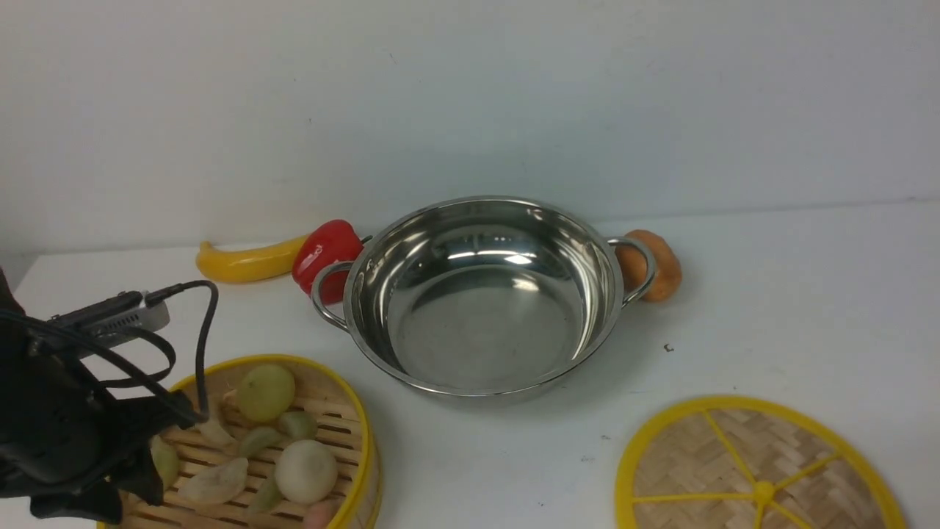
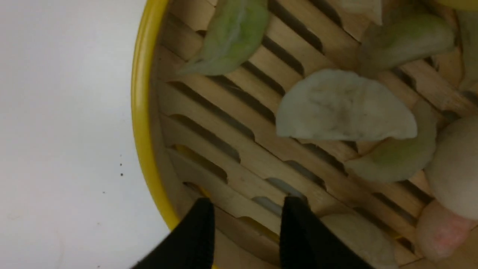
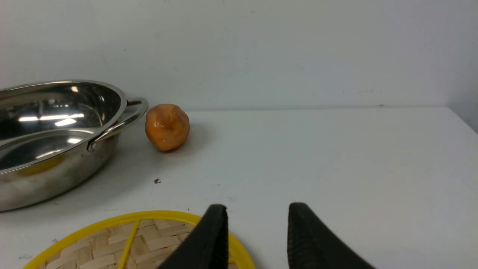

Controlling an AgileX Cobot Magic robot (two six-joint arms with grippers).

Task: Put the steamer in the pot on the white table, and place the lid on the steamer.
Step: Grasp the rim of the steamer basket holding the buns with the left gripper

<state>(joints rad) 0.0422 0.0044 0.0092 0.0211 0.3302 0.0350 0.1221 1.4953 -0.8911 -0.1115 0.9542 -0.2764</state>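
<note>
Grasp step, I judge: my left gripper (image 2: 248,203) hangs spread at the steamer (image 1: 294,361) wall, pinching nothing; the steamer sits left of the pot (image 1: 485,316), nearer me; the lid (image 1: 756,470) lies right of the pot, under my spread right gripper (image 3: 257,207); next I close, then lift over the pot's rim; the white table (image 1: 771,308) between looks open.

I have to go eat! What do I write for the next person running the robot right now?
Left gripper: open, at the steamer's rim.
Right gripper: open, empty, near the lid's edge.
The steamer, holding dumplings, sits front left on the white table; the pot, empty, is in the middle; the lid lies flat front right.
Done: nothing placed yet.
Left: steamer into pot, then lid on steamer.
</note>
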